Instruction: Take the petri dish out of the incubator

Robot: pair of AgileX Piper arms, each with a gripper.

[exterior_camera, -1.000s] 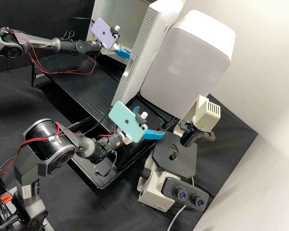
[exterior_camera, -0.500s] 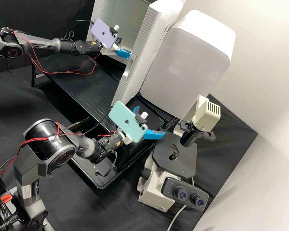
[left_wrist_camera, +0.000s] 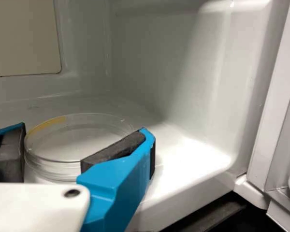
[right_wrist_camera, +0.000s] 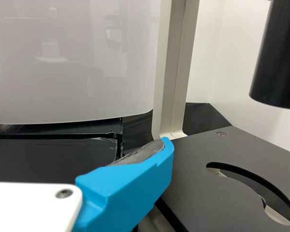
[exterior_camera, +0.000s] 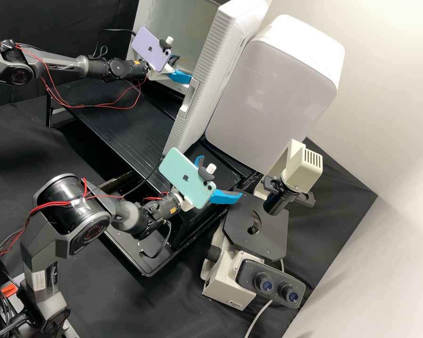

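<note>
one petri dish (left_wrist_camera: 77, 137), clear and round with a yellowish streak on its far left rim, lies flat on the white floor of the one incubator (left_wrist_camera: 183, 72), near the chamber's front edge. it is straddled by the left gripper (left_wrist_camera: 79, 145): the jaws stand apart, one black pad (left_wrist_camera: 9, 154) just beside the dish's left rim and the other (left_wrist_camera: 113, 151) crossing in front of its right side. whether either pad presses the rim cannot be told.

in the high view the left gripper (exterior_camera: 179, 77) is seen at the top, a little left of centre, reaching into the open chamber beside a ribbed white panel (exterior_camera: 216, 70) with a handle; the chamber floor is hidden there behind the wrist. one large white housing (exterior_camera: 277, 84) stands to the right of that panel.

two arms are counted, each carrying one phone on its wrist: a purple one (exterior_camera: 150, 42) far, a mint one (exterior_camera: 185, 177) near. the right gripper (exterior_camera: 230, 196) is held near the middle, just over the black stage (exterior_camera: 256, 230) of the one microscope (exterior_camera: 230, 281), which has two eyepieces. its jaws are fully open. the right wrist view brings up the stage's oval opening (right_wrist_camera: 253, 186) close.

one long black tray (exterior_camera: 127, 126) lies on the bench (exterior_camera: 23, 141) between the arms.
</note>
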